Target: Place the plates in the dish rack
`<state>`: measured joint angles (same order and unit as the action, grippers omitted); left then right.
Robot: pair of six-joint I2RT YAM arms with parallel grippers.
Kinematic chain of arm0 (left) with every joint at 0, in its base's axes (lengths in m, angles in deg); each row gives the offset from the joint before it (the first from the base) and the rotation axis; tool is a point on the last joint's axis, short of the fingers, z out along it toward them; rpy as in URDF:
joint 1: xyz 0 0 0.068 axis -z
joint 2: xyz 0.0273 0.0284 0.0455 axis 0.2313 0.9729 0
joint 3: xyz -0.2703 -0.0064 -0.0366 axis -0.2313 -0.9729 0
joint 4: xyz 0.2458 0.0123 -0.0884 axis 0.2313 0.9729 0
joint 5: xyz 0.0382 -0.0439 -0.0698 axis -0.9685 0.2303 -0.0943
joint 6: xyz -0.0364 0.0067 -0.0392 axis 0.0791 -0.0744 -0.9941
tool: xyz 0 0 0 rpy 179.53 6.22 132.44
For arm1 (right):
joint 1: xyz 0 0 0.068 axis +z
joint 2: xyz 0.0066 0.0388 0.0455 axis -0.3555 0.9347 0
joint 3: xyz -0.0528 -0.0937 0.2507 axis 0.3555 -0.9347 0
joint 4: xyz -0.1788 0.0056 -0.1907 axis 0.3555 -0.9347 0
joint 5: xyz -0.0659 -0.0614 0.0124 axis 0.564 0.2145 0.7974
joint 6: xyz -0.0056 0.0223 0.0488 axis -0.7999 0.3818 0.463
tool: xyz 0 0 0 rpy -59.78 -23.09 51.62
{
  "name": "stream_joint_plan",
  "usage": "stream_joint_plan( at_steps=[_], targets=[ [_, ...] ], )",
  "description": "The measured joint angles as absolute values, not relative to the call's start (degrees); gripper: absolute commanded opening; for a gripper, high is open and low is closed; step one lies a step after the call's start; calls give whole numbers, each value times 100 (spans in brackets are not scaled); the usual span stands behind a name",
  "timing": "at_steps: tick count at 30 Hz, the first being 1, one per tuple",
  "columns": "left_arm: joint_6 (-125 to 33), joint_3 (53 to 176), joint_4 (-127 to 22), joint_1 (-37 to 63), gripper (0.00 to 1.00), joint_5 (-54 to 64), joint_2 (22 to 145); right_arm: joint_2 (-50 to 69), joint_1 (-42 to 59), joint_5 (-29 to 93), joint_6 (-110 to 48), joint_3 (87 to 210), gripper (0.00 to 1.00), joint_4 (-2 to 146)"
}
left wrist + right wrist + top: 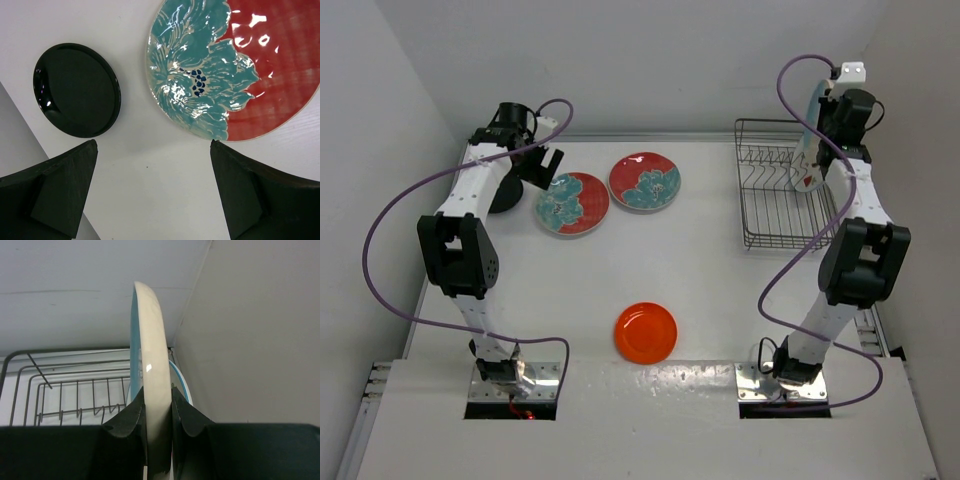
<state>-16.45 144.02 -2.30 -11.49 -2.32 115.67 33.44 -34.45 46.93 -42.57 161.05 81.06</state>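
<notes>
The right gripper (158,412) is pinching a cream plate (151,340) by its edge, one finger on each face. The plate stands straight up on its rim, with blue on its left face. It hangs over the right end of the dish rack (768,160), at the far right of the table (720,300). Just behind it a second plate (181,382) peeks out, pale with a blue line round it. I cannot tell if the two touch.

The left gripper (155,170) has its fingers spread wide, with nothing between them. It hovers at the far left, above the table between a small black plate (77,90) and a floral plate (225,70), red and teal. Both lie flat. Another floral plate (645,181) lies flat just beside that one, on its right. A small orange plate (646,332) lies flat near the front, well apart from the rest.
</notes>
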Motion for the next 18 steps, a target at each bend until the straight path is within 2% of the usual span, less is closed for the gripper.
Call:
stream_joint_plan(
  at_steps=[7,18],
  targets=[
    [-1645,14395,-215,-1149,100,-191,11567,3171,-3445,4623,-4270,16006,0,8200],
    [-1606,14310,-176,-1149,100,-182,11567,3136,-3491,4536,-4109,14927,0,8267]
  ],
)
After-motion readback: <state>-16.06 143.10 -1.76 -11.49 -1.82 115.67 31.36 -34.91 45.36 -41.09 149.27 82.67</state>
